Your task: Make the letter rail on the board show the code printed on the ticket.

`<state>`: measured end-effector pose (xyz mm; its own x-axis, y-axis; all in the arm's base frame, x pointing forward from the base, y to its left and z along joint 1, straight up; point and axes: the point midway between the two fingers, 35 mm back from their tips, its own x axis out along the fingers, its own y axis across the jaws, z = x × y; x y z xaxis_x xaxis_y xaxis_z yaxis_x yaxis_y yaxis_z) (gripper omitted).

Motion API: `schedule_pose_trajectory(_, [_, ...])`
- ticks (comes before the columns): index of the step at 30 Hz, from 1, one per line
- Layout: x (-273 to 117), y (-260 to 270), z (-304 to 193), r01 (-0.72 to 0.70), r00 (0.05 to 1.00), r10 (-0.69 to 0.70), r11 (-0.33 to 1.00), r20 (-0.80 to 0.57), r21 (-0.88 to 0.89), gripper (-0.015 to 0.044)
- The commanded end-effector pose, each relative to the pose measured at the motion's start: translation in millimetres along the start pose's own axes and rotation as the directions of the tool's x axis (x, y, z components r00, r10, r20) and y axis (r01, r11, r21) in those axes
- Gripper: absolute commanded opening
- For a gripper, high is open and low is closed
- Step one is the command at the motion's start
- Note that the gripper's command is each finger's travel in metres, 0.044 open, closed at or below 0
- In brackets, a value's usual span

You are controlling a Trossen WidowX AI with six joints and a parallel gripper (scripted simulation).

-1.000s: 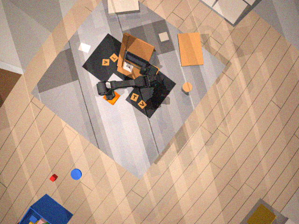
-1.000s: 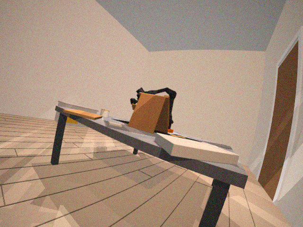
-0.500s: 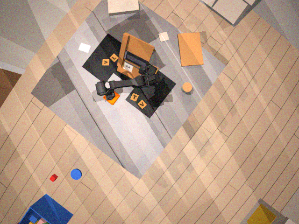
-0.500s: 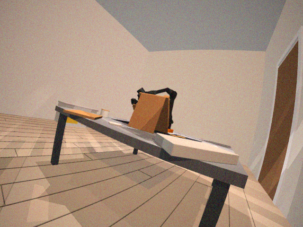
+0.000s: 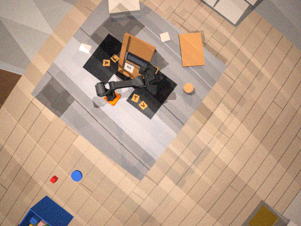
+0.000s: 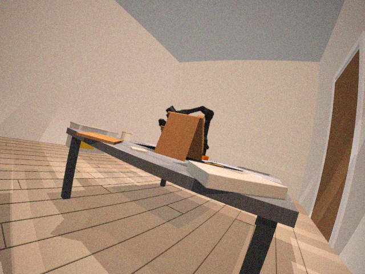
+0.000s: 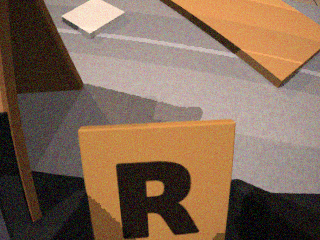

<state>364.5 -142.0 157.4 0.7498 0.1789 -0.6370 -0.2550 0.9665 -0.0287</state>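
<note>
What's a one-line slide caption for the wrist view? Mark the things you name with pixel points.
Orange square tile (image 7: 210,150) with black R, upright before the camera.

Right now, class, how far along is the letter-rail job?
No tile shows clearly in the rail; the arm partly covers it. In hand: the gripper holds the R tile. Left: seating and releasing R, then whatever else the ticket needs; the A tile lies on the mat.
</note>
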Motion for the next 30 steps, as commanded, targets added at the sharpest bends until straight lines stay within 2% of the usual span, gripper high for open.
schedule_pose_trajectory(1, [-1, 3, 1, 0.004, 1.000, -0.004, 1.000, 0.003, 0.001, 0.0000])
schedule_pose_trajectory(30, [-1, 17, 1, 0.003, 1.000, -0.003, 1.000, 0.003, 0.002, 0.0000])
